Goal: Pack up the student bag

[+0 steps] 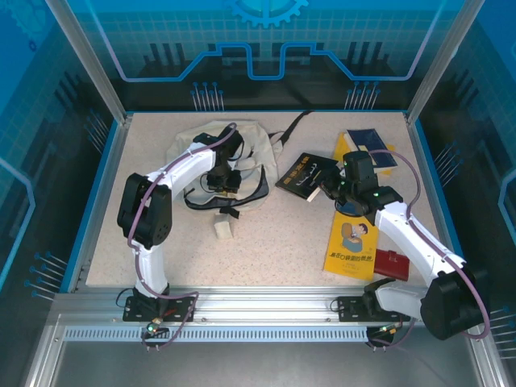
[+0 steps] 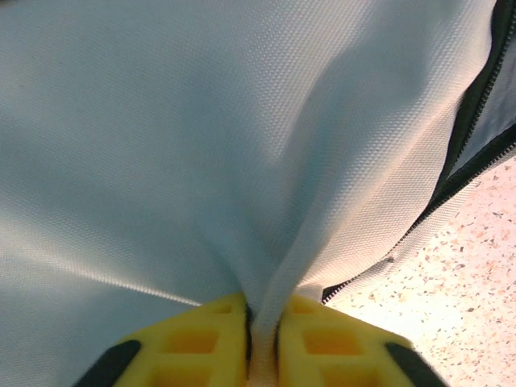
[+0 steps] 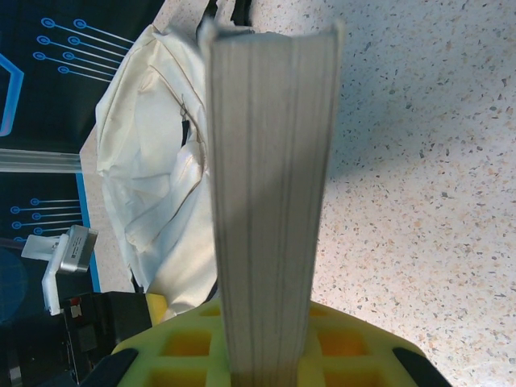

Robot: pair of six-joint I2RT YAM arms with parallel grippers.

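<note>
Nearest the arm bases, a yellow paperback picture book (image 1: 352, 242) lies flat on the speckled table (image 1: 266, 258). Further in, the right end effector (image 1: 337, 187) is clenched on the page edge of a black-covered book (image 1: 305, 176). At far left, the left end effector (image 2: 262, 326) pinches a fold of the student bag (image 1: 251, 149), a soft cream fabric backpack. It looks light and floppy, so a pinch beside the black zip trim (image 2: 476, 137) should lift its opening.
</note>
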